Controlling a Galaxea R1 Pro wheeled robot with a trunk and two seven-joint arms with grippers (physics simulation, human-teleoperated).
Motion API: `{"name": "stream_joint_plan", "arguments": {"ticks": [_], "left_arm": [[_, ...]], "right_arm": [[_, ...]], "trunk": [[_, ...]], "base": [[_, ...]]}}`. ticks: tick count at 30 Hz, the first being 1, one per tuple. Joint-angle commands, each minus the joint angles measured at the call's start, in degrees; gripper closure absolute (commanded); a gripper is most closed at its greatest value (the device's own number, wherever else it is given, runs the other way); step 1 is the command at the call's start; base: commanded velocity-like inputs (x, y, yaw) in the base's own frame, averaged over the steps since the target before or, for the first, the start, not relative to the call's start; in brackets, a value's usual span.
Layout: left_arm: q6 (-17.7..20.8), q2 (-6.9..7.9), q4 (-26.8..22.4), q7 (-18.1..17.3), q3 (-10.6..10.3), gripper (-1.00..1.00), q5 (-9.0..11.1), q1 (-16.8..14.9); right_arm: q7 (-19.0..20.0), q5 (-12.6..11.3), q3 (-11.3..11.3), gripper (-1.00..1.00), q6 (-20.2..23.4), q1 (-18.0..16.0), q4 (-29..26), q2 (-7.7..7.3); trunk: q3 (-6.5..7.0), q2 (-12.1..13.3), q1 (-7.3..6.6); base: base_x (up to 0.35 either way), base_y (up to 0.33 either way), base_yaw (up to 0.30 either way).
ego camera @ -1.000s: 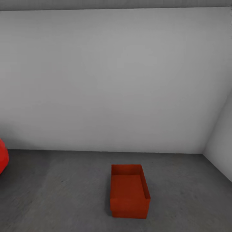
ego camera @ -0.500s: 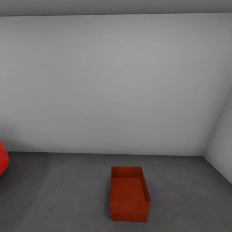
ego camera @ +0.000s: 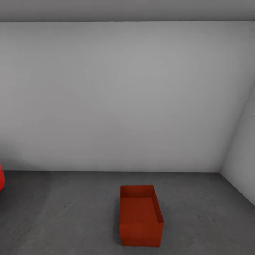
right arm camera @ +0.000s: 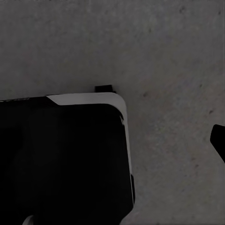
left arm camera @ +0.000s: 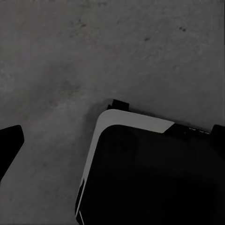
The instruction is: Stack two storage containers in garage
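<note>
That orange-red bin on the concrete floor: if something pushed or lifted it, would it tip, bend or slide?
The storage container looks low and wide with a flat base, so it would probably slide, not tip. Its straight walls suggest stiffness. Empty, it's probably light.

Looking like a garage: bare room, nothing furnished. Plain white walls (ego camera: 124,95) are meeting at a corner on the right, grey ceiling (ego camera: 127,10) strip showing along the top. Floor (ego camera: 71,212) is reading as dull dark-grey mottled concrete, same speckled surface showing in both wrist views. One orange-red bin (ego camera: 140,215) is sitting straight on the concrete, no shelving or worktop under it. Red rounded shape (ego camera: 1,179) at left edge, can't identify.
</note>
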Motion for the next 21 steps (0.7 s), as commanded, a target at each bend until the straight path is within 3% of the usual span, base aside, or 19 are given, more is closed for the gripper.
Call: {"name": "stream_joint_plan", "arguments": {"ticks": [1,21], "left_arm": [[-0.18,0.00,0.03,0.08,-0.06,-1.00,0.29,-0.03],[-0.12,-0.13,-0.62,0.17,-0.22,-1.00,-0.07,-0.03]], "right_arm": [[-0.05,-0.60,0.26,-1.00,-0.37,-0.07,0.18,0.02],[-0.59,-0.62,0.39,-1.00,-0.23,-0.07,0.18,0.04]], "trunk": [[0.00,-0.06,0.02],[0.13,-0.06,0.02]], "base": [[0.000,0.000,-0.103],[0.000,0.000,-0.045]]}}
